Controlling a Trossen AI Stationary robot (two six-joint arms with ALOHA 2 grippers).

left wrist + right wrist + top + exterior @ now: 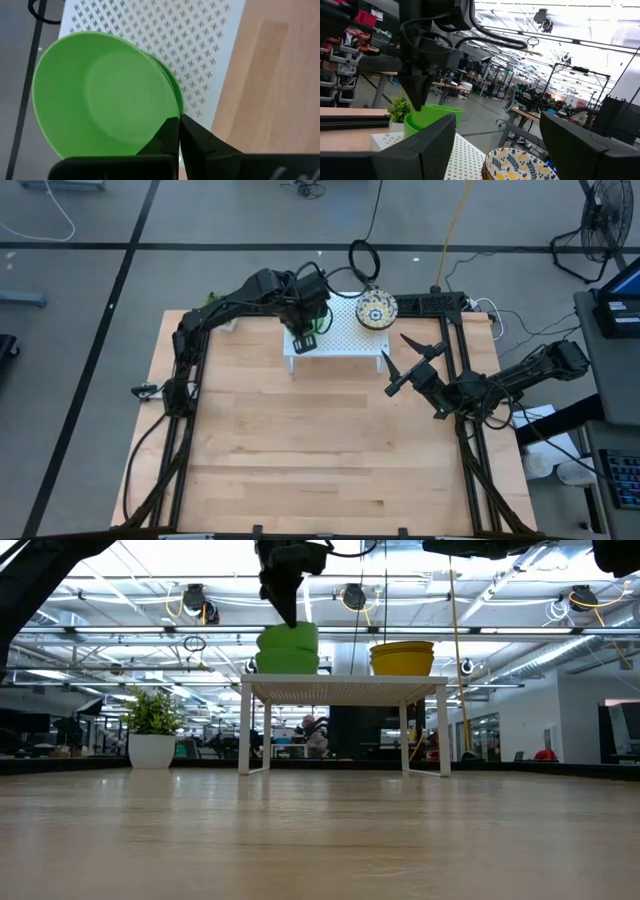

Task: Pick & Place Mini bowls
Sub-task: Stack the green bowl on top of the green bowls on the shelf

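A stack of plain green mini bowls stands on the left part of the white perforated rack. A stack of yellow bowls with floral insides stands on the rack's right part. My left gripper is over the green stack, shut on the top green bowl. My right gripper hovers open and empty to the right of the rack. It looks toward the green bowls and a floral bowl. My left gripper pinches the top green bowl's rim between its two fingers, one inside the bowl and one outside. The fingers come from above, pointing down. The bowl sits slightly tilted on the green bowls below it.
A small potted plant stands at the table's far left, beyond the rack. The wide wooden tabletop lies in front of the rack. Black frame rails run along the table's right side.
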